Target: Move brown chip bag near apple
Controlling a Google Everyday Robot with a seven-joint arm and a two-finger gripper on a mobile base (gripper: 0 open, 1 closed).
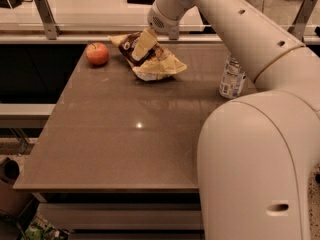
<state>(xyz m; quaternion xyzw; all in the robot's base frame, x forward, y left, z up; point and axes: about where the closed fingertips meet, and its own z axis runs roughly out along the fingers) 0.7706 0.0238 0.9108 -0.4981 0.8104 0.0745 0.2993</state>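
The brown chip bag (150, 59) has a dark brown centre and pale yellow ends. It lies at the far middle of the table (125, 134), its bottom edge touching the surface. The apple (97, 53), red-orange and round, sits just left of the bag with a small gap between them. My gripper (144, 43) reaches down from the arm at the top and is open above the upper middle of the bag. A pale strip of the wrapper shows across the dark part of the bag.
A clear water bottle (231, 77) stands at the table's right side, partly behind my arm. My large white arm fills the right and lower right of the view. A counter with metal rail posts (44, 15) runs behind the table.
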